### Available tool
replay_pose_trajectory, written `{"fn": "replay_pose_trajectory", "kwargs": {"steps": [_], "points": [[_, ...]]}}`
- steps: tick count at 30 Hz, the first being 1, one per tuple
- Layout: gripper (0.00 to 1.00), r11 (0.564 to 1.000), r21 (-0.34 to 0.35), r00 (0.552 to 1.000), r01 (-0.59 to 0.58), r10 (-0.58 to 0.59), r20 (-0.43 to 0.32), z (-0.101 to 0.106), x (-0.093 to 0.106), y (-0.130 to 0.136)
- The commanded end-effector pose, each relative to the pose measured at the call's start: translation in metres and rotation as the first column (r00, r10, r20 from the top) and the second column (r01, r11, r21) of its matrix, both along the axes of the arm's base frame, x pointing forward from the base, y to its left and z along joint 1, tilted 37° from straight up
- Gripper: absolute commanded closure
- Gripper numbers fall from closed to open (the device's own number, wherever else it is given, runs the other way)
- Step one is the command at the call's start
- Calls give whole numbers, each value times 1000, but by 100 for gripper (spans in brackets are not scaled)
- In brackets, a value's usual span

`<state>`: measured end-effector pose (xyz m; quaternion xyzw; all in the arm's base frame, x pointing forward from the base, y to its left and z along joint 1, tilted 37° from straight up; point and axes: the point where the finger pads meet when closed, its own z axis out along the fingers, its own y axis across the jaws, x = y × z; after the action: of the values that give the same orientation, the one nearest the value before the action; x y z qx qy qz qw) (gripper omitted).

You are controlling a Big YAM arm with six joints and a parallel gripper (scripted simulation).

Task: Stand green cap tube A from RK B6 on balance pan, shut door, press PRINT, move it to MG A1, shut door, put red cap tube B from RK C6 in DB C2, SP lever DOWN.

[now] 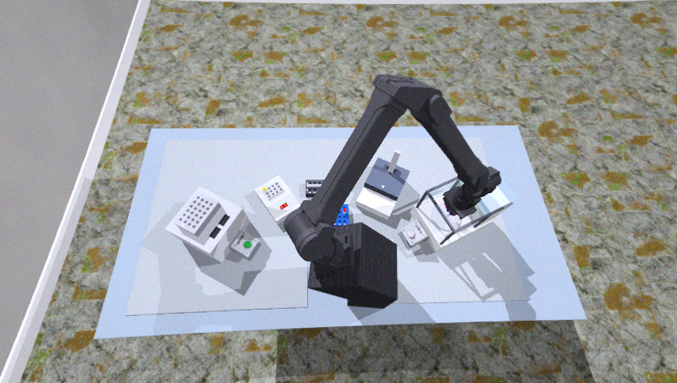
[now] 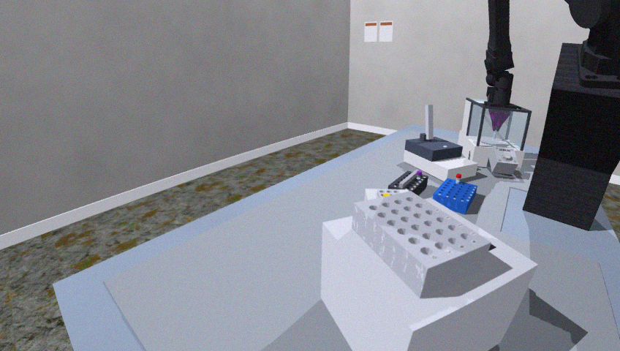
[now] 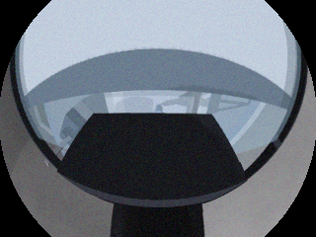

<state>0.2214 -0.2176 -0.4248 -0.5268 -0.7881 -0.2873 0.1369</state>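
My gripper [image 1: 450, 211] [image 2: 496, 128] points down through the open top of the balance [image 1: 439, 240] [image 2: 477, 157]. Its purple fingers are shut on tube A [image 2: 495, 134], with a trace of green cap at the tips. The tube is upright over the pan; whether it touches the pan cannot be told. The PRINT key [image 1: 411, 234] [image 2: 507, 157] is untouched. Tube B [image 1: 344, 209] [image 2: 458, 175], red-capped, stands in the blue rack RK [image 1: 340, 219] [image 2: 452, 200]. The SP lever [image 1: 393, 162] [image 2: 429, 121] stands up. The magnet block MG [image 1: 313, 188] [image 2: 421, 185] is partly hidden by the arm in the top view.
The mixer MX [image 1: 207, 244] [image 2: 369, 269] stands at the left. The dry block DB [image 1: 275, 204] [image 2: 371, 192] holds a yellow-capped tube [image 1: 264, 188] [image 2: 386, 195]. A purple-capped tube [image 2: 419, 172] stands in MG. The balance's glass walls and dark frame surround the fingers. The spectrophotometer SP [image 1: 374, 201] [image 2: 435, 164] is beside them.
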Motion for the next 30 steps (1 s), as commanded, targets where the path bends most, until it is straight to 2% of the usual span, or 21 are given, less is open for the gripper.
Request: {"fn": "replay_pose_trajectory", "kwargs": {"steps": [1, 27, 28, 30], "points": [[91, 1000, -17, 1000, -2, 2, 4, -10, 9, -3], [91, 1000, -17, 1000, -2, 2, 4, -10, 9, -3], [64, 1000, -14, 1000, -2, 2, 1, -9, 8, -2], [64, 1000, -19, 1000, 5, -5, 10, -1, 7, -11]]}}
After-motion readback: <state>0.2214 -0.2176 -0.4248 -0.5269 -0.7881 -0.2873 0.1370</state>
